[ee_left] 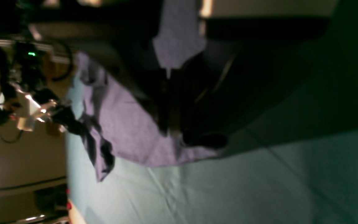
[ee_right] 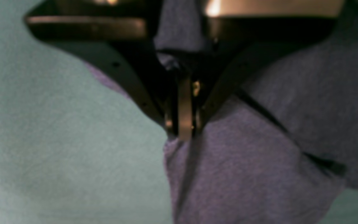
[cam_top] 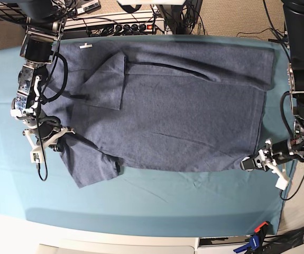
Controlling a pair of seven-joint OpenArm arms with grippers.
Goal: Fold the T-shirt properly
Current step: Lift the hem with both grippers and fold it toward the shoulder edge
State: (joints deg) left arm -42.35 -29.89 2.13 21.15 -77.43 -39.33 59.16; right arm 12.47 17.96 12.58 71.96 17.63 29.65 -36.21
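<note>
T-shirt point(cam_top: 183, 111) lies spread on the teal table cloth point(cam_top: 157, 198). On my screen's left, the right gripper point(cam_top: 66, 136) is clenched on fabric by the near sleeve. Across at the hem corner, my left gripper point(cam_top: 245, 164) pinches the shirt's edge.

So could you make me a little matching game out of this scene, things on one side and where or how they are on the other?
Things:
1. T-shirt
2. left claw
3. right claw
4. tablecloth

States:
A. teal, covering the table
B. shut on the hem corner
C. blue-grey, spread out
D. shut on cloth beside a sleeve

Pairs: 1-C, 2-B, 3-D, 4-A
</note>
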